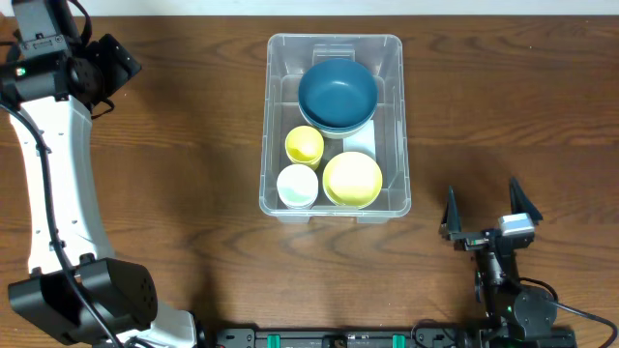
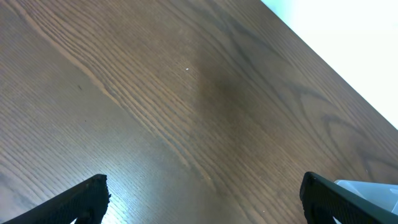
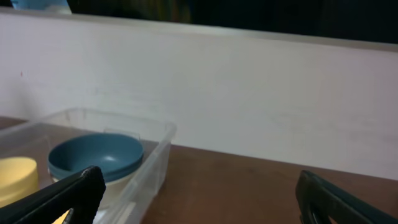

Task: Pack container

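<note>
Fingers (image 1: 451,217) splayed empty, left gripper (image 2: 204,186) outstretched far-left, right gripper (image 1: 486,215) raised near container (image 1: 402,126)

The left arm (image 1: 60,184) reaches from its base at the near-left edge to the far-left corner, its white link straight. The left end effector (image 2: 204,186) has its jaws fully apart and is empty. The right arm (image 1: 508,290) is folded over its near-right base. The right end effector (image 1: 482,198) has its jaws spread wide and is empty, fingers pointing away from the base.

container (image 1: 268,135): clear
big bowl (image 1: 337,92): teal blue
small cup (image 1: 305,145): yellow
wide bowl (image 1: 352,180): pale yellow
other cup (image 1: 298,186): white
table (image 1: 174,145): brown, wood grain
</note>
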Controlling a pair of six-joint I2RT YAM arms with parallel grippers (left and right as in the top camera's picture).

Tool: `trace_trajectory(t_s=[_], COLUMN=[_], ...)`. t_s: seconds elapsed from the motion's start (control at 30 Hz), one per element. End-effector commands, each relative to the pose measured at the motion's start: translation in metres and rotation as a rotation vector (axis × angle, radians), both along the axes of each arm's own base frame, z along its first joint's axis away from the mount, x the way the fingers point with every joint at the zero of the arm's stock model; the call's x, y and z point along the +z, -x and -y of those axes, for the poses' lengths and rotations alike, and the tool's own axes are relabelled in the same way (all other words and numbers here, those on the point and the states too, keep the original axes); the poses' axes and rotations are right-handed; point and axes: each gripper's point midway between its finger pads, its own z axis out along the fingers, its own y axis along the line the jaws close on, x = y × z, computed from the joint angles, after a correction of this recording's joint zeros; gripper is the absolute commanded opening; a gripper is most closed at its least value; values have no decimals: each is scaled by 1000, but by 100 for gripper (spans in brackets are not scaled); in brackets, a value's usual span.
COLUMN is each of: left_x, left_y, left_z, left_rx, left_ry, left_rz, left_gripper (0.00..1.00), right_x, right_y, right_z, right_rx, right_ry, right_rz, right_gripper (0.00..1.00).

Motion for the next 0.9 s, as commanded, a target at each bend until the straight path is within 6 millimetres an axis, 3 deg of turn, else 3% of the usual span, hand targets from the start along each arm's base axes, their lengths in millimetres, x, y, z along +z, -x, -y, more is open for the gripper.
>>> trace_trajectory(t_s=[0.0,0.33,0.87], left_x=[3,3,3], left_y=[1,1,1], left_z=[-4,-4,-4], left_rx=[3,3,3], left_ry=[-16,-16,-16], left_rz=[-1,-1,-1], left_gripper=[98,98,98], right_x=[-13,-46,-63], right_y=[-1,-2,-1], right_z=[-3,-14,-14], right_rx=[13,67,73], right_ry=[63,179,184], right_rz=[-26,-137,-205], right_gripper=[99,99,99])
